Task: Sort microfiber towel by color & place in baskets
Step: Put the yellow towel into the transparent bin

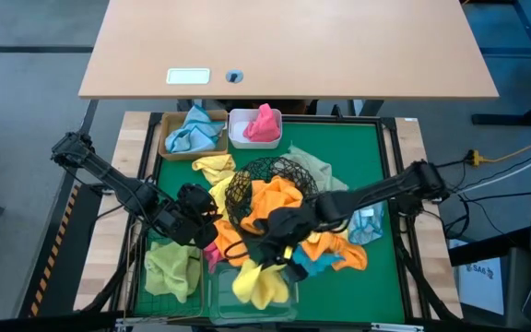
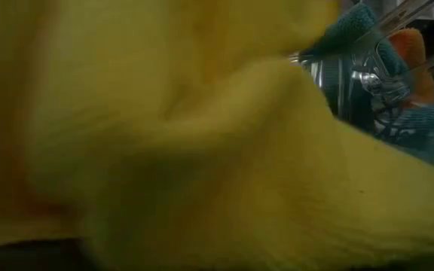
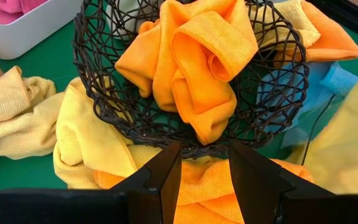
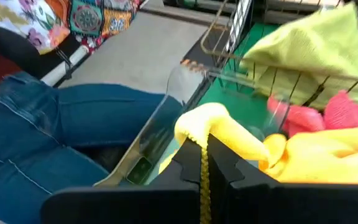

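Yellow towel hangs pinched in the right end effector, whose fingers are pressed together on a fold of the cloth, and it dangles above the inside of the clear box at the front of the green surface. The right wrist view shows the same fold squeezed between the dark fingers, with the box's clear wall just beyond it and a person's jeans past the surface edge.

To finish this step well, I judge that the arm should keep the bulk of the cloth over the middle of the box before letting go; part of the towel looks to be hanging across the rim, so a release here could leave it trailing outside. Lowering until the cloth settles inside, then spreading the fingers and lifting straight up, should keep the fabric from snagging.

The left end effector waits with its fingers spread and empty just left of the black wire bowl, which holds an orange towel. Elsewhere, the green mesh basket holds a lime cloth, the tan tray a blue one, and the white tub a pink one. More towels lie loose around the bowl.
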